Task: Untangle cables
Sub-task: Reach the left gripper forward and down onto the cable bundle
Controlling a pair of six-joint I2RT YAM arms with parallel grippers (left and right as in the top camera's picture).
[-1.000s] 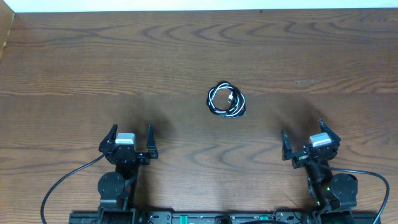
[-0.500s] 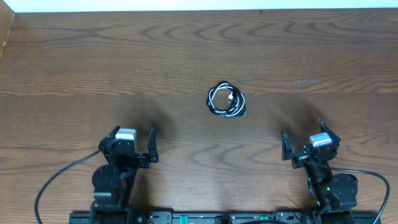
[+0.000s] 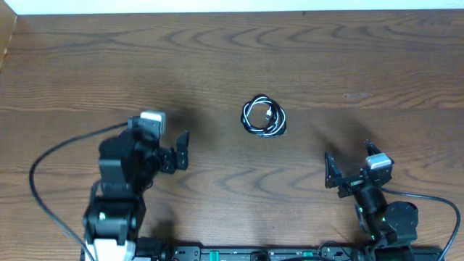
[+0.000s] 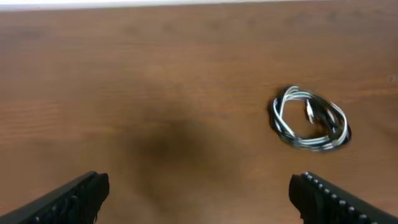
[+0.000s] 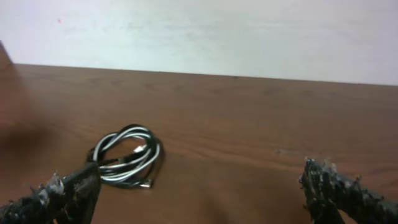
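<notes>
As I look across the table (image 3: 217, 58) from its left side, the left gripper (image 3: 161, 139) comes first. It is held over bare wood with its jaws spread wide and nothing between them, and the arm behind it is turned so the fingers point toward the table's middle. In its wrist view both dark fingertips (image 4: 74, 198) sit at the bottom corners, far apart, with only wood grain between them. To the right of that gripper, and farther from the base, the cables (image 3: 263, 117) lie near the middle of the table. The black cord and the white cord are wound together into one small flat coil that rests on the wood, and neither arm touches it. A small plug (image 3: 270, 114) lies inside the loop, though the views are too soft for me to say which cord it belongs to. Well to the right, and nearer the base than the coil, the right gripper (image 3: 350, 163) is likewise fully parted and empty. From its wrist camera the coil lies ahead and left of centre, apart from both fingers, and a pale wall (image 5: 249, 31) rises beyond the table's far edge.
</notes>
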